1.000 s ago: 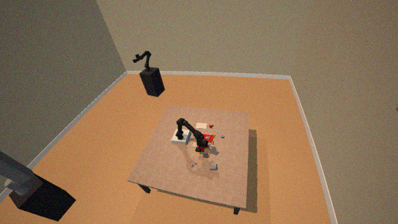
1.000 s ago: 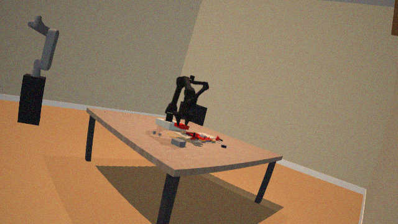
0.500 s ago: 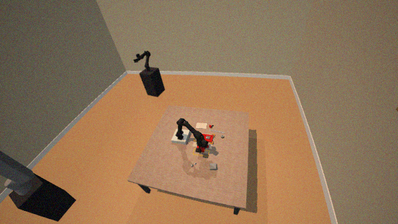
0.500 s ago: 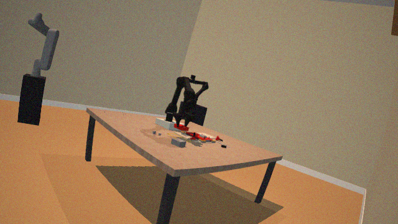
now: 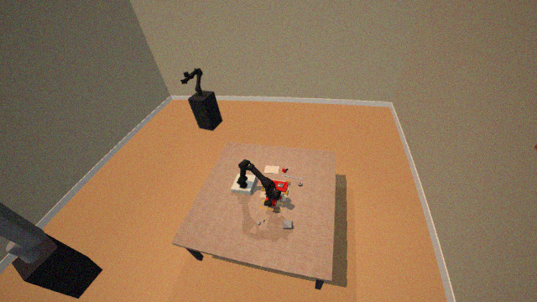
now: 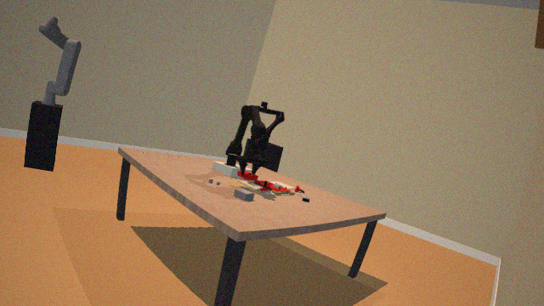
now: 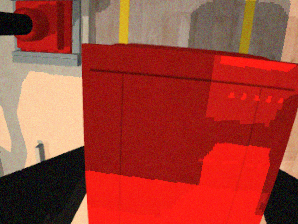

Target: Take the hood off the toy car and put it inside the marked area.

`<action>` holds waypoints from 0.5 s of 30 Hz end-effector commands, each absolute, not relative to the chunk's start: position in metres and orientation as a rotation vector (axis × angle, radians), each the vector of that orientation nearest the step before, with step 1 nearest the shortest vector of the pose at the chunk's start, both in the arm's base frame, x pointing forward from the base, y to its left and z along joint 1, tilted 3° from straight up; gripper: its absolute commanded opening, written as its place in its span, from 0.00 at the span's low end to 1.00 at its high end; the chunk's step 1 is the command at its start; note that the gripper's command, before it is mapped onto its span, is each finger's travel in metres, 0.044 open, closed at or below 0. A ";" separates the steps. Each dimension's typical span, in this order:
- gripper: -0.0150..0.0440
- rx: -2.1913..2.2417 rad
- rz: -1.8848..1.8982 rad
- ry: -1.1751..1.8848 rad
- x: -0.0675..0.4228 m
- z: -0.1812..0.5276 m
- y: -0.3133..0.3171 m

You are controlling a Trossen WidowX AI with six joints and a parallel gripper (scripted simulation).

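My gripper (image 5: 271, 201) (image 6: 249, 172) is shut on the red hood (image 6: 247, 175) (image 7: 150, 115), one finger at each side of it. The hood is a flat red panel, off the car and held above the table. The toy car (image 5: 284, 184) (image 6: 276, 186), red and grey, stands beside the gripper. Yellow lines (image 7: 124, 20) run out from behind the hood in the wrist view and seem to belong to the marked area. The arm and hood hide much of that area, and I cannot tell how high the hood hangs over it.
A grey block (image 5: 288, 225) (image 6: 244, 195) and small grey pieces (image 5: 259, 223) lie on the table. A pale sheet (image 5: 272, 169), a small red piece (image 5: 284, 170) and a thin rod (image 5: 293, 177) lie beyond the car. The arm's white base (image 5: 242, 191) is beside them.
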State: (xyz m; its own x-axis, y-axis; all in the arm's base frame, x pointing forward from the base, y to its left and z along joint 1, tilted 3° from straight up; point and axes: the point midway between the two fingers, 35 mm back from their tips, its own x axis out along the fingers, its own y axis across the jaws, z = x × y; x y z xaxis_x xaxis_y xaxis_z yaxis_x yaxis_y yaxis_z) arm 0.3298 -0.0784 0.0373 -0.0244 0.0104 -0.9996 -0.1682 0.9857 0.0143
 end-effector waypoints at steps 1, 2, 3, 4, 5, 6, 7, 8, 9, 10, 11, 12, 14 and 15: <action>0.25 -0.127 0.144 1.596 0.328 0.033 -0.079; 0.25 -0.127 0.144 1.596 0.328 0.033 -0.079; 0.25 -0.127 0.144 1.596 0.328 0.032 -0.079; 0.25 -0.127 0.144 1.596 0.328 0.031 -0.079; 0.25 -0.127 0.144 1.596 0.328 0.031 -0.079; 0.25 -0.127 0.144 1.596 0.328 0.030 -0.079; 0.25 -0.127 0.144 1.596 0.328 0.030 -0.079; 0.25 -0.127 0.144 1.596 0.328 0.029 -0.079; 0.25 -0.127 0.144 1.596 0.328 0.028 -0.079; 0.25 -0.127 0.144 1.596 0.328 0.028 -0.079; 0.25 -0.127 0.144 1.596 0.328 0.027 -0.079; 0.25 -0.127 0.144 1.596 0.328 0.027 -0.079; 0.25 -0.127 0.144 1.596 0.328 0.025 -0.079; 0.25 -0.127 0.144 1.596 0.328 0.025 -0.079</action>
